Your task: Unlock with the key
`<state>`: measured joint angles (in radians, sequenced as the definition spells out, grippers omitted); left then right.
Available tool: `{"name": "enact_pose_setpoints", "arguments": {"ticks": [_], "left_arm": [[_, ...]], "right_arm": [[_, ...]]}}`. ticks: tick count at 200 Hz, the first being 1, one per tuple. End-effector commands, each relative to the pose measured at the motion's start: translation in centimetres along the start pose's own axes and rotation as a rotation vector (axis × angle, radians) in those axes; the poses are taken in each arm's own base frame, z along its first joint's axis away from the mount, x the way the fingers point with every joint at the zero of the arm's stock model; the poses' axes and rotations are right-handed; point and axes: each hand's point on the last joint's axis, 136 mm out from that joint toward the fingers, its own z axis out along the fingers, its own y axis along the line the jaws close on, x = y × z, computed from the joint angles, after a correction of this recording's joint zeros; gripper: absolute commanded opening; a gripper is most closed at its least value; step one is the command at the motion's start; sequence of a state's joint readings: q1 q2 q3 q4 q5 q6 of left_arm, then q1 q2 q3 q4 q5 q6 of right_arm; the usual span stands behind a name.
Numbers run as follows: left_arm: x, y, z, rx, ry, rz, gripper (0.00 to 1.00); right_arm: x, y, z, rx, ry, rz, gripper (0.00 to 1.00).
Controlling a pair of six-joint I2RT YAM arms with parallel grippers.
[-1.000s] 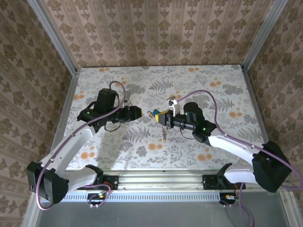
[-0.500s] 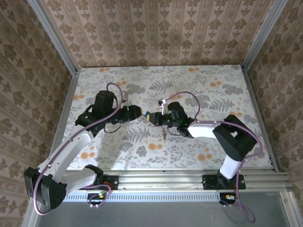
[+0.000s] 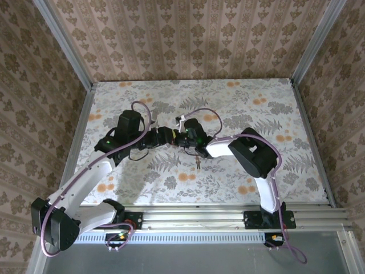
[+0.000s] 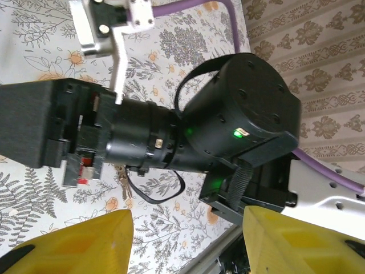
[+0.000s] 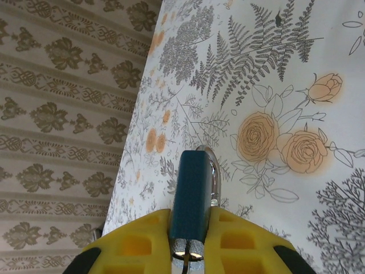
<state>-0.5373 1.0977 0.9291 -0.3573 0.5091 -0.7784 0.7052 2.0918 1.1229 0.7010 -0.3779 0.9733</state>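
- The blue padlock (image 5: 193, 191) is held above the table, standing upright in the right wrist view. Its silver shackle (image 5: 214, 174) arches over the top and down the right side.
- The right gripper (image 5: 191, 242) is clamped on the padlock body. Its yellow fingers (image 5: 140, 237) press against the two flat faces.
- A silver round face shows at the padlock's lower end, between the fingers. It cannot be told whether a key sits in it.
- The floral table (image 5: 296, 85) lies behind the padlock, with patterned wallpaper (image 5: 68, 114) to its left.
- The left gripper (image 4: 188, 220) is released. Its yellow fingers (image 4: 85, 240) stand wide apart with nothing between them.
- Beyond that gap, the left wrist view shows the black wrist housing (image 4: 239, 114) of the right arm with a green light lit. A purple cable (image 4: 228, 17) runs above it.
- In the top view the two grippers meet nose to nose over the middle of the table. The padlock is hidden between them there.
- A small dark metal item (image 3: 197, 164) lies on the table, just on the near side of the right wrist. It looks like a small bunch of keys.
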Motion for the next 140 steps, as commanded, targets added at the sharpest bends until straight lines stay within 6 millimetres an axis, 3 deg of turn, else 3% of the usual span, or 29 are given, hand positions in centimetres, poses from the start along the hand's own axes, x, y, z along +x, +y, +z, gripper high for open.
{"name": "enact_pose_setpoints", "arguments": {"ticks": [1,62,103,140], "left_arm": [[0.2,0.0,0.4,0.015,0.004,-0.009,0.54],[0.4,0.6,1.0,0.011,0.013,-0.027,0.54],[0.4,0.7,1.2,0.012,0.014,-0.034,0.54],[0.4,0.9,1.3,0.009,0.01,-0.035,0.54]], "right_arm": [[-0.5,0.4,1.2,-0.039,0.0,0.072,0.06],[0.0,-2.9,1.7,0.02,0.024,0.162,0.08],[0.3,-4.3,0.6,0.117,0.042,0.168,0.27],[0.7,-6.1,-2.1,0.317,0.084,0.095,0.36]]}}
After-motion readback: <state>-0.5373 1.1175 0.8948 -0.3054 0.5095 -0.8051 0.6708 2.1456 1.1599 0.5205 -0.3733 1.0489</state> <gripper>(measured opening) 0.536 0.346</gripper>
